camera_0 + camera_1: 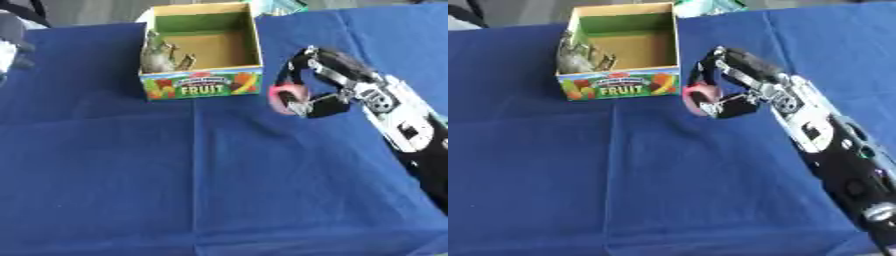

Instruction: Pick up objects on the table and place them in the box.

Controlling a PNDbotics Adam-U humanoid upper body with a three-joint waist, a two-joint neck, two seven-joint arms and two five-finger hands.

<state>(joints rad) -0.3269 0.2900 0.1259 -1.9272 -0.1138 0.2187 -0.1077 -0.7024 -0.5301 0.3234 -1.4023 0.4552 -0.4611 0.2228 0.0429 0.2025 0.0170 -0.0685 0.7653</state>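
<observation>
Right now my right hand (328, 80) is curled round a small pink round object (285, 96), pinching it between fingers and thumb just beside the fruit box's (203, 85) front right corner, above the blue tablecloth (175, 175). I judge this the carry step: next I must lift over the rim and let go inside, beside the grey-green item (160, 57) already there. My left hand (13, 42) barely shows at the upper left edge; whether it is clenched I cannot tell.

Left hand (13, 42) cut off, blurry
</observation>
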